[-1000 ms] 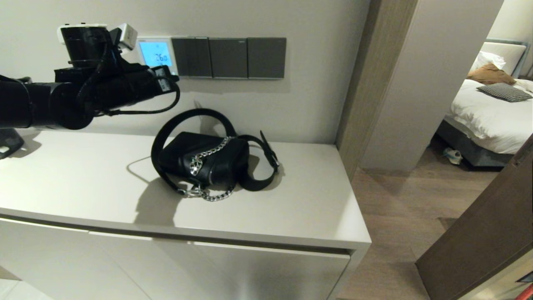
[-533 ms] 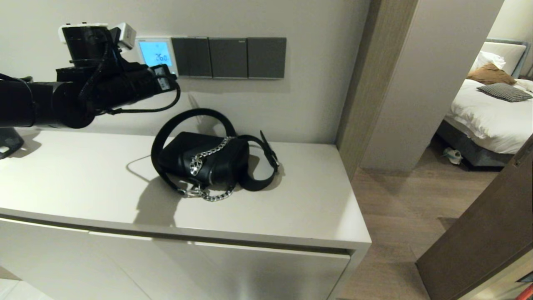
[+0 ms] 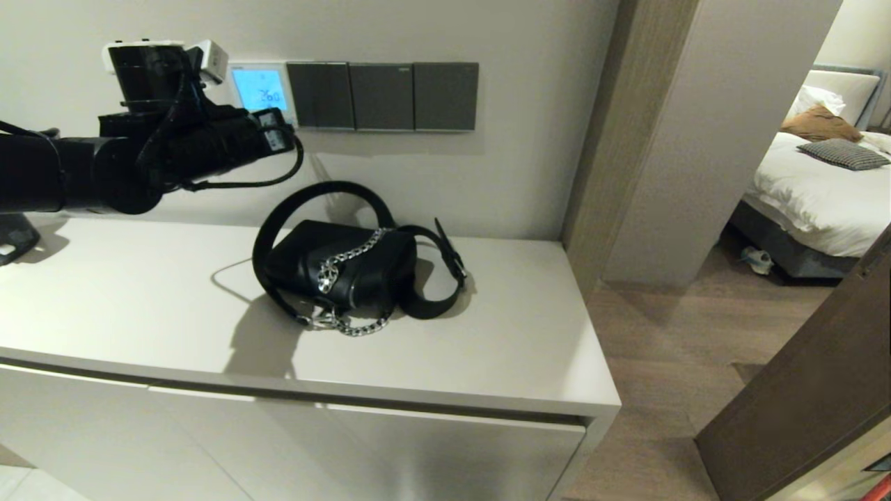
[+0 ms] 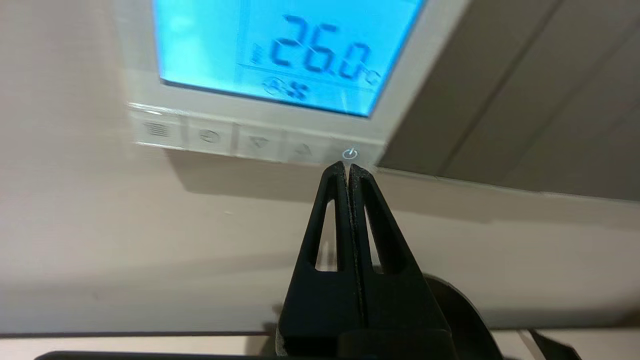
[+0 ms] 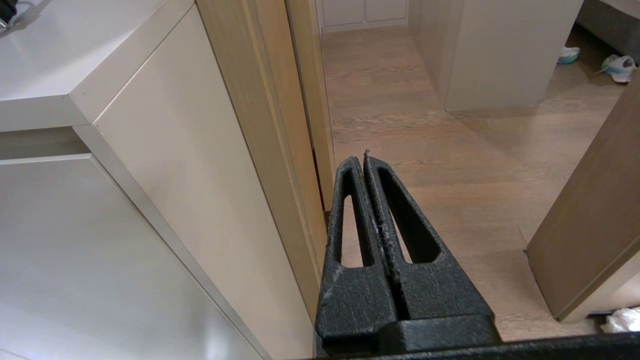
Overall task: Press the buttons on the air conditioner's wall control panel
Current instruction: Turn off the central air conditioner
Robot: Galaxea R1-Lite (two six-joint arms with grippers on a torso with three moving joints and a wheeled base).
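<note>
Black left claw (image 4: 348,167), fingers pressed together, tip at power key of the buttons (image 4: 255,140) under blue-lit thermostat (image 3: 261,90), upper left of frame.

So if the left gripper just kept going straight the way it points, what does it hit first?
Most likely the power button at the end of the key row on the white thermostat. The shut left gripper has its tips right below it; whether they touch is unclear.
</note>
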